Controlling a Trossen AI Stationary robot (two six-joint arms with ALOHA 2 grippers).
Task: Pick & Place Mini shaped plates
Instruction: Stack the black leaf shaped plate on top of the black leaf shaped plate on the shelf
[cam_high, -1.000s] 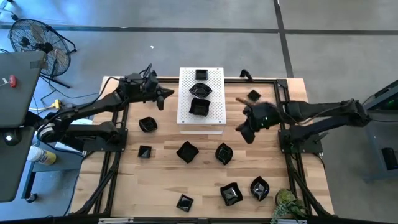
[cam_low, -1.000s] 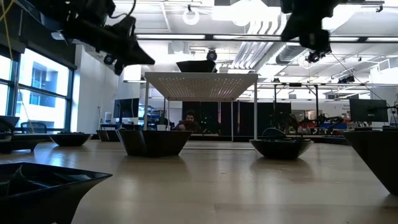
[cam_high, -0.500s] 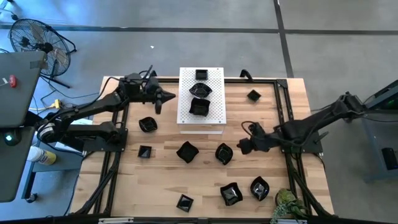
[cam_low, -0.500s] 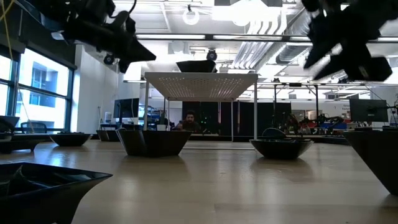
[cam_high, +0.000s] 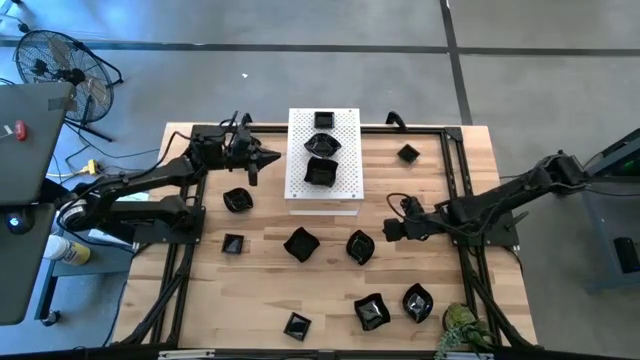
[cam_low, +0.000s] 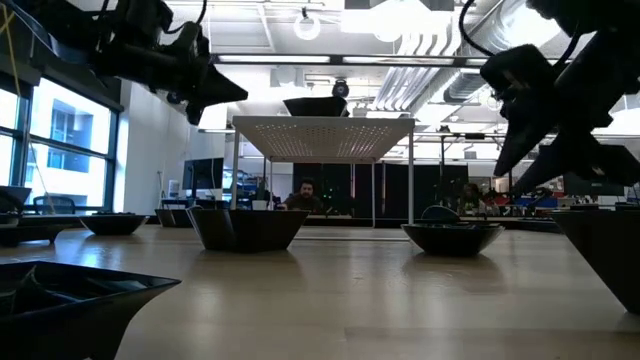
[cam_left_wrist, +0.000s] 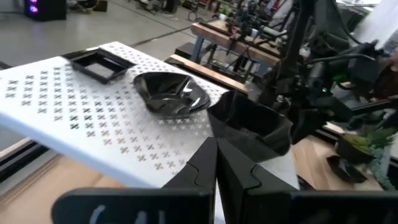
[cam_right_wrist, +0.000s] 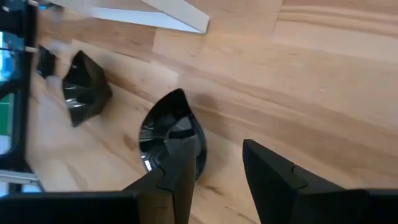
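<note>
Right gripper (cam_high: 387, 232) sits low over the bench (cam_high: 260, 300), just beside a wavy-edged plate (cam_high: 360, 246) near the bench centre; fingers apart and empty, one finger (cam_right_wrist: 177, 174) overlapping the plate rim in the right wrist view, so probably lining up to grab that rim. Left gripper (cam_high: 268, 155) hangs near the left edge of the white perforated board (cam_high: 345, 135), fingers together, holding nothing, likely waiting. Three plates already sit on the board: a square one (cam_high: 323, 120), a wavy one (cam_high: 322, 144) and a deep square one (cam_high: 320, 172), so the board looks like the drop spot. Remaining mini shaped plates (cam_high: 300, 243) lie scattered on the bench, glossy black, thin-walled, mixed square and ruffled outlines.
</note>
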